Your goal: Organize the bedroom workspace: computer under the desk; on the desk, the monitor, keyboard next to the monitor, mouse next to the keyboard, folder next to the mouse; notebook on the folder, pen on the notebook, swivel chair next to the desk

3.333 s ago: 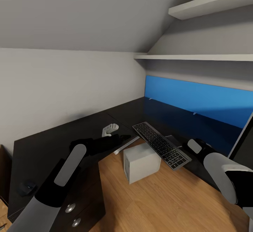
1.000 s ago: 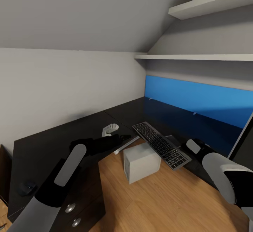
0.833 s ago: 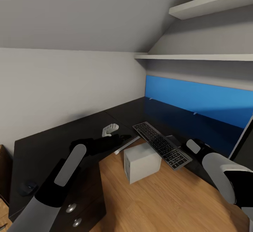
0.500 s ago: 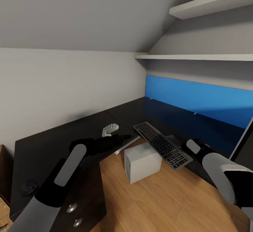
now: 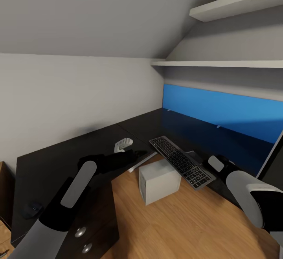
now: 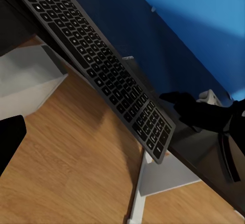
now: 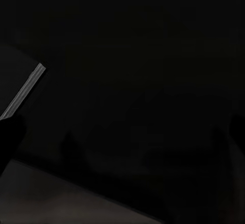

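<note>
The keyboard [image 5: 181, 161] lies slantwise at the inner corner of the black desk [image 5: 70, 157], and its near end juts out over the floor. The left wrist view shows this overhang of the keyboard [image 6: 97, 60]. A light grey computer [image 5: 158, 180] stands on the wood floor just below it. The mouse [image 5: 31, 210] rests on the desk's left wing. A sliver of the monitor [image 5: 275, 153] shows at the right edge. My left gripper [image 5: 138, 154] hovers open at the desk corner, left of the keyboard. My right gripper [image 5: 210, 164] sits open beside the keyboard's near end, fingers [image 6: 186, 106] close to its edge.
A blue back panel [image 5: 220, 111] runs behind the desk, with white shelves [image 5: 236, 5] above under the sloped wall. A small white fitting [image 5: 123, 144] sits on my left gripper. The drawer unit [image 5: 82, 239] is below my left arm. A white desk leg [image 6: 138, 198] stands under the keyboard's end.
The whole view has shifted a few pixels, so the camera moved slightly. Both arms, the keyboard and the computer keep their places.
</note>
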You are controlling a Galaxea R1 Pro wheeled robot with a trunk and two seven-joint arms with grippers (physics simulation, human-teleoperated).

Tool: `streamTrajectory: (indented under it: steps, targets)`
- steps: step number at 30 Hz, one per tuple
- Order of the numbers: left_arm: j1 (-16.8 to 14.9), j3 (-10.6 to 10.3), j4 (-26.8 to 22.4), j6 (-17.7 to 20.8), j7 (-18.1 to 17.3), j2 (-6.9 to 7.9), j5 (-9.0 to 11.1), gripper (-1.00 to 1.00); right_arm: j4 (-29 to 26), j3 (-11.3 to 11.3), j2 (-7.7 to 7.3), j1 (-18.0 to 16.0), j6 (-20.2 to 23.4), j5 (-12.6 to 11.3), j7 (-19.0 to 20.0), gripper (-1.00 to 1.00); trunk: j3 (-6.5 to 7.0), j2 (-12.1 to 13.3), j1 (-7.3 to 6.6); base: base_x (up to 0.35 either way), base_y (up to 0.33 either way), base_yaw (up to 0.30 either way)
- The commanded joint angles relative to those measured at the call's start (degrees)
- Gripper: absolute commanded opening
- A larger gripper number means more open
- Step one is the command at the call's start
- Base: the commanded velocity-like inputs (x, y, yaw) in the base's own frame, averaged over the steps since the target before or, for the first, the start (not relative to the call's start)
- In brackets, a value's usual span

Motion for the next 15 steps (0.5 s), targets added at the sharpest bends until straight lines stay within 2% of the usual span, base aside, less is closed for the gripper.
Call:
streamTrajectory:
  steps: [1,10,15]
  targets:
    - [-0.1,-0.1,-0.1,0.0,0.6,0.04,0.6,1.0,-0.1,0.4,-0.03,0.0,0.5,-0.3,-0.3,1.0,-0.06,0.0,0.0,-0.043,0.0,0.0]
    - [-0.1,-0.1,-0.1,0.0,0.6,0.04,0.6,1.0,-0.1,0.4,-0.01,0.0,0.5,-0.3,-0.3,1.0,-0.06,0.0,0.0,-0.042,0.0,0.0]
    - [0.0,-0.1,-0.1,0.0,0.6,0.03,0.6,1.0,-0.2,0.3,0.69,0.0,0.4,-0.2,-0.3,1.0,-0.06,0.0,0.0,-0.004,0.0,0.0]
